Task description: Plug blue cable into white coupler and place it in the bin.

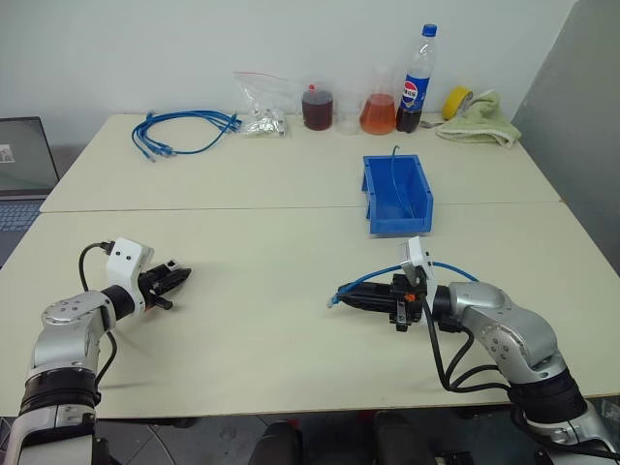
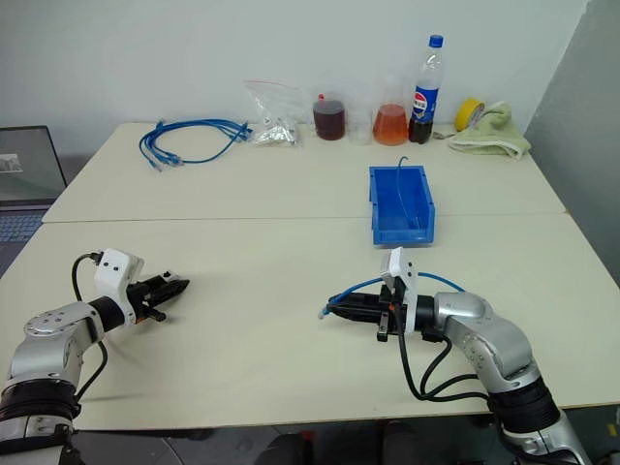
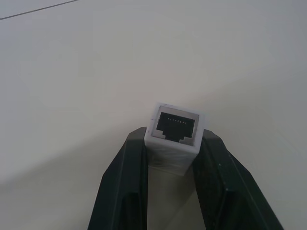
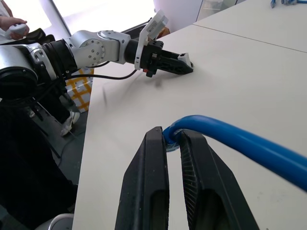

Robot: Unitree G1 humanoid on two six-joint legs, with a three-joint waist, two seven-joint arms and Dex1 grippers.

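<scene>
White plastic coupler (image 3: 173, 136) is clamped between the closed fingers of the left gripper (image 1: 172, 281), socket facing outward, low over the table (image 1: 271, 320). Blue cable (image 4: 240, 139) is pinched near its plug by the closed right gripper (image 1: 360, 295). Bin (image 1: 397, 194) stands beyond. Cable is judged light and limp; grip close behind the plug is advised. Coupler is judged rigid, smooth, possibly slippery.

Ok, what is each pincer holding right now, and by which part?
Left pincer clamps the white coupler by its sides, socket facing outward. Right pincer grips the blue cable near its plug end.
</scene>
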